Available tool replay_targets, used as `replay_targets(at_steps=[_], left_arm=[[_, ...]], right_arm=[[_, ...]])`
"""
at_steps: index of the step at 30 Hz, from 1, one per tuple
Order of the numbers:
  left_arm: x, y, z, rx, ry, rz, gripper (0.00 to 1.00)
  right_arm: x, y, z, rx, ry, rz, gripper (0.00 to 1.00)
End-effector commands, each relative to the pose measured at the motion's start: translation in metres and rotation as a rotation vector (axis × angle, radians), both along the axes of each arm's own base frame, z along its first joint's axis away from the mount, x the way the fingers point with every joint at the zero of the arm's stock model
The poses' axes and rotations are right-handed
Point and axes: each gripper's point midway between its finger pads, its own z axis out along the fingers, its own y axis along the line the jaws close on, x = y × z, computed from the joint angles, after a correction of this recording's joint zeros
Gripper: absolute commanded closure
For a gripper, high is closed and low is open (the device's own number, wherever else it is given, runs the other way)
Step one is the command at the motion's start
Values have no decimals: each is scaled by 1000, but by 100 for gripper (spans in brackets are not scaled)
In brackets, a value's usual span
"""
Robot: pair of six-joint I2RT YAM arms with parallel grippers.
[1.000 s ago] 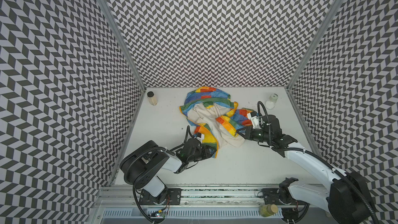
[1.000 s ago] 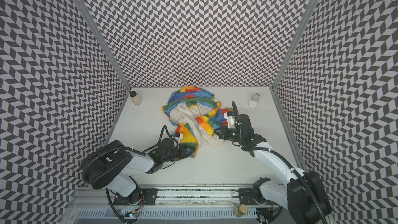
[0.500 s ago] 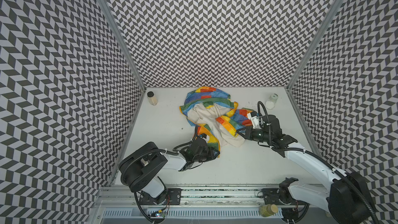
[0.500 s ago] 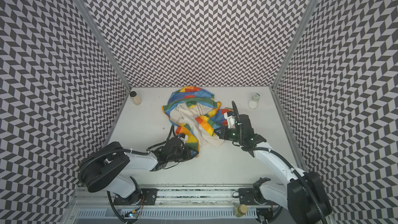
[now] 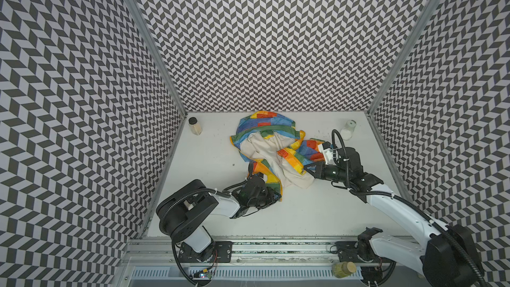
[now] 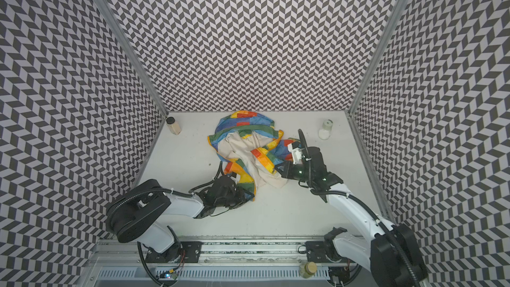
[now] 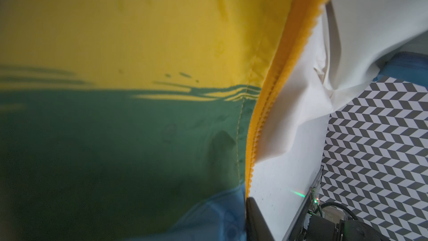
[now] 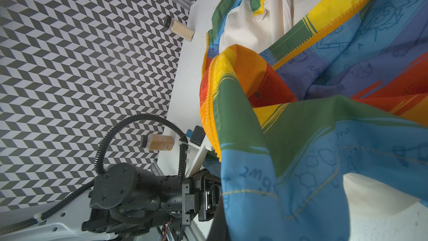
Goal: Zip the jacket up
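The jacket (image 5: 265, 147) lies crumpled mid-frame in both top views. The right gripper (image 5: 305, 170) is pinched on its right edge. The left gripper (image 5: 273, 195) meets its lower hem, and its finger spread cannot be told.

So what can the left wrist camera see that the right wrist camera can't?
Only the left wrist view shows a small green glow on the white table.

Only the right wrist view shows the left arm, a pale jar, a brown jar and the jacket's red band.

Both show the jacket, its orange zipper strip, its cream lining, the table and the zigzag wall.
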Motion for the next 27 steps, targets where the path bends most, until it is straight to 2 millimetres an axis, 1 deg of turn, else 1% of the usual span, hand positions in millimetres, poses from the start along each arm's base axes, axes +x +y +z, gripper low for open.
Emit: replay_targets(at_steps=[1, 4, 8, 12, 17, 19, 21, 23, 27], left_arm=[[-30, 37, -60, 169, 179, 30, 80], [-29, 35, -60, 143, 173, 20, 86], [-26, 26, -55, 88, 135, -13, 93], [-24, 22, -49, 81, 97, -40, 100], [-20, 22, -37, 96, 40, -64, 100], [-17, 22, -27, 111, 11, -72, 100], [-12, 21, -13, 120, -31, -84, 100], [-6, 20, 4, 137, -74, -91, 100], [8, 27, 38, 169, -149, -76, 100]], right_arm=[[4, 1, 14, 15, -45, 1, 100], [3, 0, 13, 10, -46, 0, 100], [1, -1, 11, 8, -43, -2, 100], [1, 0, 9, 7, -41, 0, 100], [1, -1, 10, 4, -44, -2, 100], [2, -2, 9, -1, -44, -7, 100], [3, -3, 9, -12, -47, -12, 100], [5, -6, 8, -31, -47, -25, 100], [10, -8, 7, -77, -49, -32, 100]])
